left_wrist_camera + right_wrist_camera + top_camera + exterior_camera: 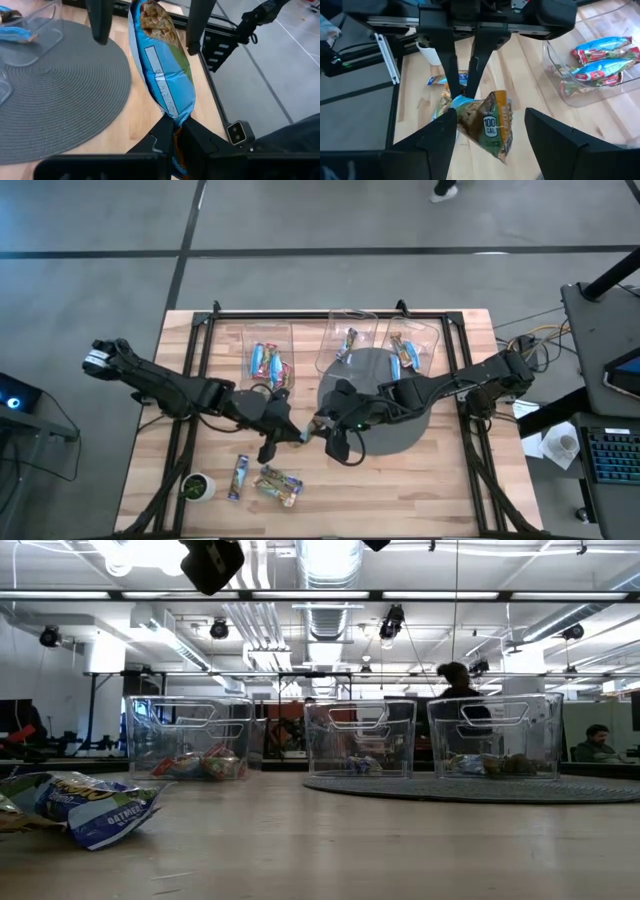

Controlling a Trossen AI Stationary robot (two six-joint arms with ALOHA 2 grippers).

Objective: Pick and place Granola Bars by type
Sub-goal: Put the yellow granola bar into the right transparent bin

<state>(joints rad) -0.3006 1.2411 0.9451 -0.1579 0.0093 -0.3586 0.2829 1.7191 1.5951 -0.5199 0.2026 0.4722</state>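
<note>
Blue-wrapped bar (162, 75) hangs pinched in the left pincer (172, 137), offered between the right pincer's (490, 132) spread fingers, apparently for a handover.

The granola bar (482, 125) held up between the two grippers carries a round badge reading "100 CAL", and the blue wrapper (85, 808) lying at the desk's near left edge shows the word "OATMEAL"; other print is too small to read.
</note>
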